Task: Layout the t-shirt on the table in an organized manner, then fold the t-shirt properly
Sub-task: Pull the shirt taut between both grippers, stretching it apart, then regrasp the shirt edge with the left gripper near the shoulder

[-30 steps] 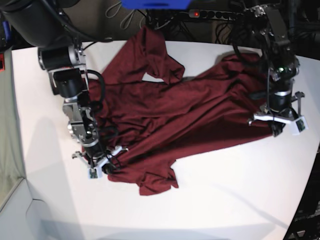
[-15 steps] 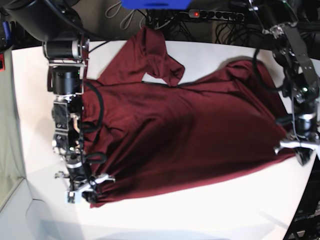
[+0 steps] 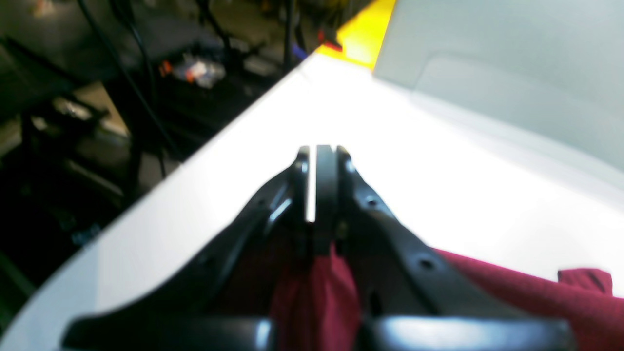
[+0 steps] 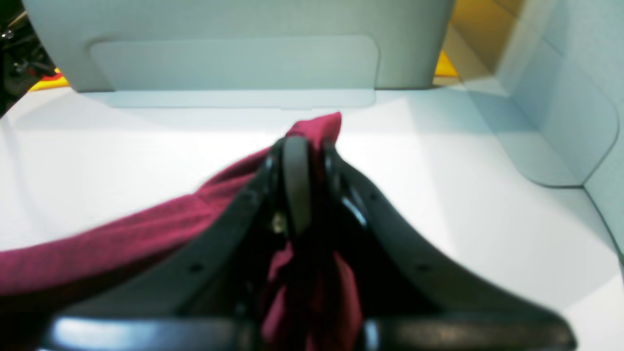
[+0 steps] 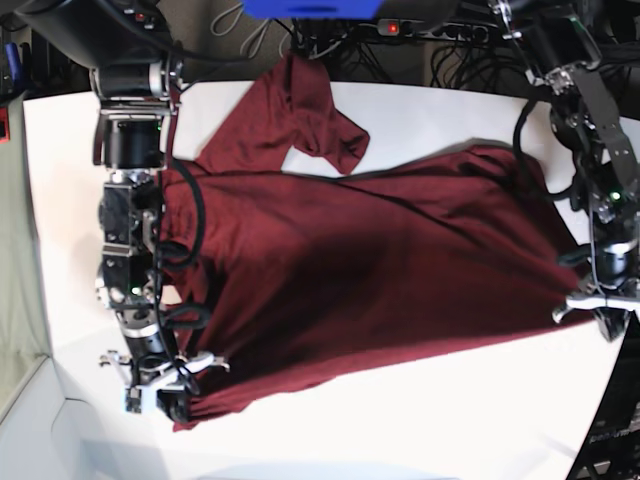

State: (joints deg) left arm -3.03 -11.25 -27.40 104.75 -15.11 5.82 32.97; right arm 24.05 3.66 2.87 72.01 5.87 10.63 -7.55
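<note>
Fabric is pinched in both claws: the left gripper [image 3: 317, 195] has its 2 dark jaws drawn almost together, with only a thin bright slit at the tips, and a fold of the maroon t-shirt [image 3: 312, 297] bunched between them further back. In the right wrist view, the right gripper [image 4: 300, 180] is clenched the same way, a peak of the t-shirt [image 4: 319, 129] poking up past its tips and more cloth hanging in the throat of the claw. From the base view, the right gripper [image 5: 165, 385] sits low near the front left of the table [image 5: 420, 430], gripping the lower left corner of the t-shirt [image 5: 370, 270], while the left gripper [image 5: 600, 310] sits at the far right edge of the table, gripping the opposite corner. Between the 2 claws the garment is pulled out wide across the white tabletop, its front hem running in a slanted line from one gripper to the other, the body mostly flat with soft diagonal creases. Toward the back of the table 1 sleeve [image 5: 315, 110] lies folded over on itself, apart from both grippers. Behind the table a power strip [image 5: 430, 30] with a red light lies among dark cables [image 5: 470, 65].
</note>
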